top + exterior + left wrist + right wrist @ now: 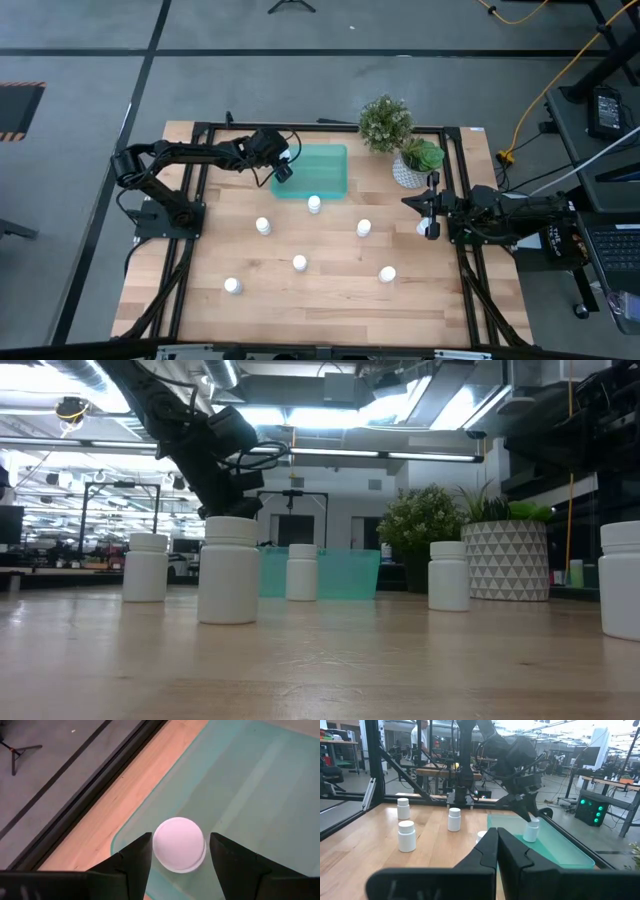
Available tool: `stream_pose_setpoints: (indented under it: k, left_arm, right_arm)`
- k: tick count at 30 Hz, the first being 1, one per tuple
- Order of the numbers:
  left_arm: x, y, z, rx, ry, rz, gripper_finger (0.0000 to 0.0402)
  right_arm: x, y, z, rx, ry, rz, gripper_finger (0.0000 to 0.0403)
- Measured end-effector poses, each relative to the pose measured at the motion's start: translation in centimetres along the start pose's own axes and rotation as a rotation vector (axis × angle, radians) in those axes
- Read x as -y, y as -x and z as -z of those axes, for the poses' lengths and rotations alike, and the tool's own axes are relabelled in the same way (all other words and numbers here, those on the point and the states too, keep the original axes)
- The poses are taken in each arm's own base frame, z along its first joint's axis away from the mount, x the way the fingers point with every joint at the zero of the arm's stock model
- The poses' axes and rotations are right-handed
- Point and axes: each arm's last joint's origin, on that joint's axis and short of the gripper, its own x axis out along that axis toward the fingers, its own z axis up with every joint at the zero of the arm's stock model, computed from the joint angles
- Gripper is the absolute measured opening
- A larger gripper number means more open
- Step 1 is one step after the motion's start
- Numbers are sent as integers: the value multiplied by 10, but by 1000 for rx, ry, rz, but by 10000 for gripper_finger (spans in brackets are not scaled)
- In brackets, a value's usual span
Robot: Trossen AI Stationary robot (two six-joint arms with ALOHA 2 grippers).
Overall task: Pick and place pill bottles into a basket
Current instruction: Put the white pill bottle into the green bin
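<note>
Left end effector (284, 172) is hovering over the near-left corner of the basket (325, 160), its fingers part open around a pill bottle (179, 844), the bottle's long axis upright and directly below the wrist. We are judging that the bottle is sitting inside the rim rather than over the desk (330, 295); it is only just inside. Left arm is reaching rightward, extended low. Right end effector (431, 215) is waiting at the right edge, fingers pressed together.

We note a wooden table (330, 290); the basket (325, 175) lies on it; six pill bottles (299, 263) stand before the basket; two potted plants (385, 122) beside it.
</note>
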Motion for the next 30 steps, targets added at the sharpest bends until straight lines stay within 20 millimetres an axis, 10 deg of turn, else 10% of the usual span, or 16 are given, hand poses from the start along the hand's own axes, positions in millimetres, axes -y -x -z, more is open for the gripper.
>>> stream_pose_setpoints:
  k: [17, 30]
  left_arm:
    - [-1, 10, -17, 39, -58, 16, 191]
    - [-9, 68, -29, 79, -154, 34, 162]
  right_arm:
    - [0, 0, 0, -3, 4, -1, 10]
    - [0, 0, 1, -11, 9, -1, 10]
